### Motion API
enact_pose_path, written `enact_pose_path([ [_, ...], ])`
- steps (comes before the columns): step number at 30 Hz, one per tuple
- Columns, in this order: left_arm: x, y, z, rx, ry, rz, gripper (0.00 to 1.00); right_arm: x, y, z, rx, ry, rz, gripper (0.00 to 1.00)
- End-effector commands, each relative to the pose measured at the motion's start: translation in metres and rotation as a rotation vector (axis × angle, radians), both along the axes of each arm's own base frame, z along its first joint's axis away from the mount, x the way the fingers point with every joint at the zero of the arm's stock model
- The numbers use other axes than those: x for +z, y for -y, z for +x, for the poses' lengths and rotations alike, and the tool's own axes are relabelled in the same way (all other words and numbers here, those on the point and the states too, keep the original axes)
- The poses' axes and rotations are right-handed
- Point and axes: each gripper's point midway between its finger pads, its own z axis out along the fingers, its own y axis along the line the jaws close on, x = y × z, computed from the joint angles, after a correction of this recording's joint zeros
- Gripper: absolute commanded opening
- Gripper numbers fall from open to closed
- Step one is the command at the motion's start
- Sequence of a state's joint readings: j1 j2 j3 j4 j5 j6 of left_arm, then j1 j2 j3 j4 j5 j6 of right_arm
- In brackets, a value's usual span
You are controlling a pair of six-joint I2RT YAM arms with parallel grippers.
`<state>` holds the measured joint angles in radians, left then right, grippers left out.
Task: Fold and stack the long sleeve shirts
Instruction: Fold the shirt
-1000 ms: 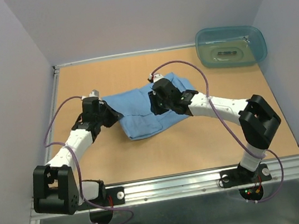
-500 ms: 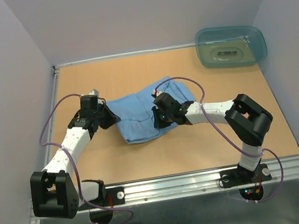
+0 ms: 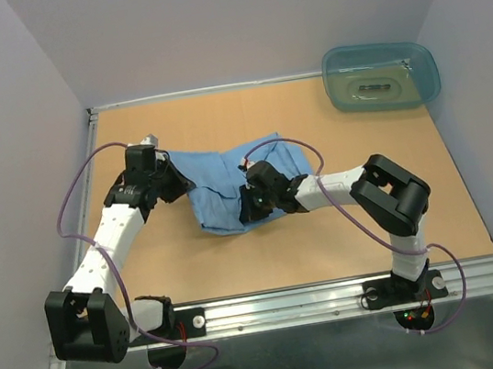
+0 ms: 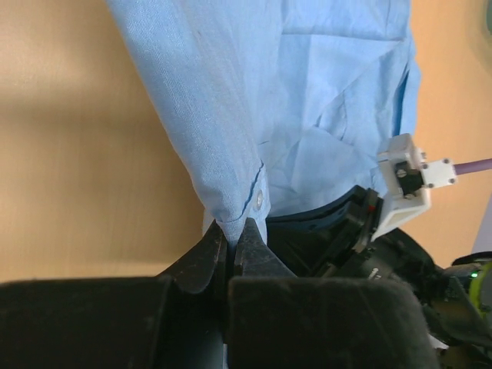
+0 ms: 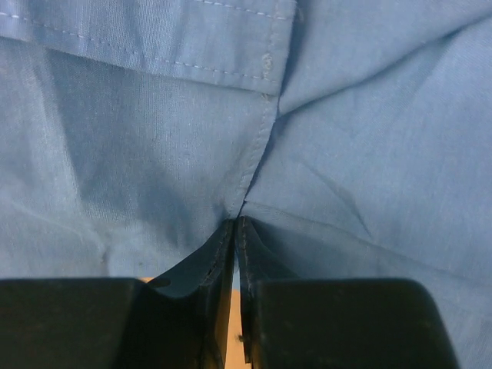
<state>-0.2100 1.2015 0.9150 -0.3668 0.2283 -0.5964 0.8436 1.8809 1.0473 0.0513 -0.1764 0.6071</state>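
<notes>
A tan table [image 3: 347, 234] sits between pale walls. The light blue shirt [image 3: 217, 175] lies bunched on it, well to the left of the teal tub [image 3: 381, 76] and nearer the arm bases. The left gripper [image 4: 231, 238] pinches the shirt's edge farthest from the tub, just below a small button [image 4: 259, 198]. The right gripper [image 5: 234, 231] is clamped on a stitched fold at the edge nearer the arm bases. The dark object inside the tub is too blurred to identify.
</notes>
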Motion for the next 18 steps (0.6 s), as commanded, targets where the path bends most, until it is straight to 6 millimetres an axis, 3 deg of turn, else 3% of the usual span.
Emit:
enact_pose_path([
  [1, 0.035, 0.006, 0.011, -0.033, 0.086, -0.013, 0.00, 0.015, -0.041, -0.003, 0.075, 0.000, 0.109, 0.12],
  [6, 0.046, 0.012, 0.018, -0.050, 0.101, -0.024, 0.00, 0.018, -0.058, -0.004, 0.099, -0.026, 0.169, 0.12],
  [12, 0.042, 0.040, 0.026, -0.103, 0.079, -0.018, 0.00, 0.014, -0.073, 0.002, 0.100, -0.044, 0.223, 0.12],
  [18, 0.033, 0.057, 0.031, -0.123, 0.067, 0.037, 0.00, 0.015, -0.070, 0.002, 0.067, -0.045, 0.242, 0.15],
])
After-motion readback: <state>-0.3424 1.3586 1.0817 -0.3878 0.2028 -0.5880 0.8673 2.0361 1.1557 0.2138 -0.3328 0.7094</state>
